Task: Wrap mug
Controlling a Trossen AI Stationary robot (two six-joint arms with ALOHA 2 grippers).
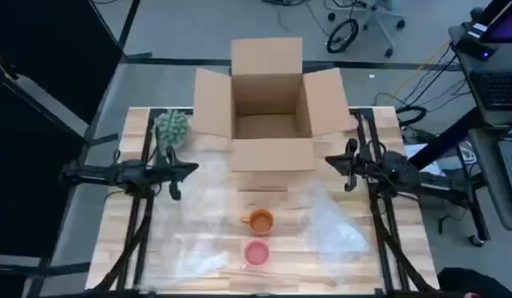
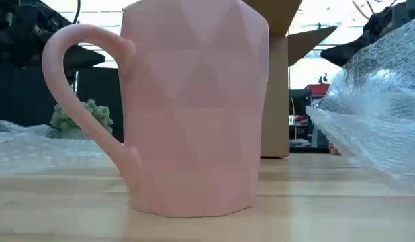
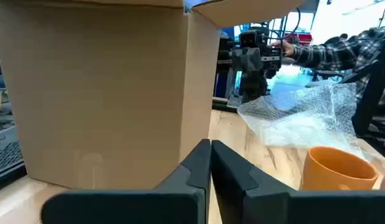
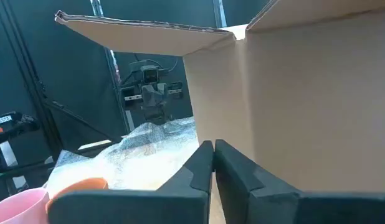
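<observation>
Wooden table [image 1: 198,273]; pink mug [image 1: 256,252] unwrapped; "ROSSEN" legible in the right wrist view; both end effectors pinched closed, empty

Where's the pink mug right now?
In the high view the pink mug stands near the table's front edge, centred between both arms, just in front of the orange mug.

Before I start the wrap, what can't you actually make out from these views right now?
- Orange mug: hidden in the low view behind the pink mug; its handle shows only partly in the left wrist view.
- Cardboard box: its top is cut off in the low view.
- Bubble wrap: edges too faint on the table in the high view.
- Left hand and right hand: both shut, empty.
</observation>
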